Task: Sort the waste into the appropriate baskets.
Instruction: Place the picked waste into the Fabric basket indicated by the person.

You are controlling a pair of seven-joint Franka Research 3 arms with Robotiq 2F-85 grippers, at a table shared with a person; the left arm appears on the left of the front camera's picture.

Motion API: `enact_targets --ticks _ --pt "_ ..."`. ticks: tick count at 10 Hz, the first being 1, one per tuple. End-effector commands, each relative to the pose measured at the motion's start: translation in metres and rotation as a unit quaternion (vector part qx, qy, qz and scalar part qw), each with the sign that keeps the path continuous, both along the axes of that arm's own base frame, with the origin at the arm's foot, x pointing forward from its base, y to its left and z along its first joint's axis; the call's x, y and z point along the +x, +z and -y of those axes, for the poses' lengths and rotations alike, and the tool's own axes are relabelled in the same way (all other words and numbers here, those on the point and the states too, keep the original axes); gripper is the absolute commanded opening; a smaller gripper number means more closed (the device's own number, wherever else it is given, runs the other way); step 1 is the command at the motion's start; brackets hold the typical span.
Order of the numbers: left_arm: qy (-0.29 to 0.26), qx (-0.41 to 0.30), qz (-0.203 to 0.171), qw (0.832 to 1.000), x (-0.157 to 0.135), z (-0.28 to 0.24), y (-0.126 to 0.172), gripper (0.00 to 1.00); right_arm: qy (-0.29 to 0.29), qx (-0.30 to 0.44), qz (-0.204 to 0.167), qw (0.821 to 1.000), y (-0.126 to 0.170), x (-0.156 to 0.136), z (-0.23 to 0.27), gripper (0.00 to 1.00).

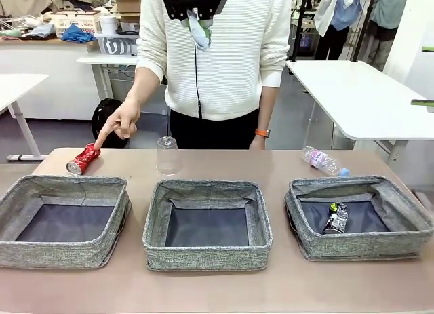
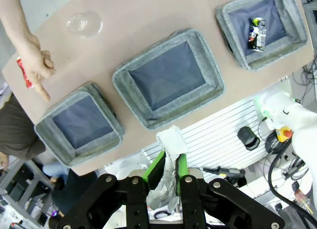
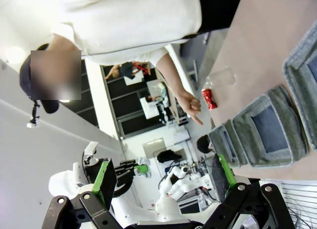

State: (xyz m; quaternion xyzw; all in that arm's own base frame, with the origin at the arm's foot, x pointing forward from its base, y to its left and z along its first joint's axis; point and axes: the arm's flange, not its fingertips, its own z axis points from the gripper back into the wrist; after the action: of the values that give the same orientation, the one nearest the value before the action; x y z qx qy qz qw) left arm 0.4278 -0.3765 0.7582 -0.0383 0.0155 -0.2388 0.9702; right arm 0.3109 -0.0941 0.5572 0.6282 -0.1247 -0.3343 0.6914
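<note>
The left tool (image 2: pixel 167 164) is squeezed tight on a crumpled white paper ball (image 2: pixel 171 140), high above the near side of the table (image 1: pixel 217 287). The paper looks very light and soft, so I think a pinch across its middle is enough.

At the far left of the table lies a crushed red metal can (image 1: pixel 83 159), just behind the left grey woven fabric basket (image 1: pixel 68 186). A person's hand (image 1: pixel 122 121) points at it. The can looks light, bumpy and a bit slippery, so I would grab it across its flat sides.

Behind the middle grey basket (image 1: pixel 207 190) a clear plastic cup (image 1: pixel 167 155) stands upside down. It looks thin and may crack if squeezed hard.

At the far right lies a clear plastic bottle with a blue cap (image 1: pixel 324 161). It is round and may roll, so take it around the middle. A dark crushed can (image 1: pixel 336 218) lies in the right grey basket (image 1: pixel 359 185).

The right tool (image 3: pixel 163 177) is wide open and holds nothing.
</note>
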Motion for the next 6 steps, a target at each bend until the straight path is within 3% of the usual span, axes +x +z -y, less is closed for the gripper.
enact_targets --ticks 1,4,5,6 --pt "0.017 0.035 0.037 0.999 -0.008 -0.028 -0.022 0.11 0.002 0.003 0.016 1.000 0.001 0.003 -0.001 1.00" --pt "0.026 0.032 0.023 0.999 -0.064 -0.181 -0.121 0.11 0.002 0.003 0.016 1.000 0.001 0.003 -0.001 1.00" --pt "0.073 0.024 0.029 0.997 -0.090 -0.235 -0.155 0.11 0.002 0.003 0.016 1.000 0.001 0.003 -0.001 1.00" --pt "0.077 0.005 0.016 0.997 -0.109 -0.269 -0.184 0.11 0.002 0.003 0.016 1.000 0.001 0.003 -0.001 1.00"
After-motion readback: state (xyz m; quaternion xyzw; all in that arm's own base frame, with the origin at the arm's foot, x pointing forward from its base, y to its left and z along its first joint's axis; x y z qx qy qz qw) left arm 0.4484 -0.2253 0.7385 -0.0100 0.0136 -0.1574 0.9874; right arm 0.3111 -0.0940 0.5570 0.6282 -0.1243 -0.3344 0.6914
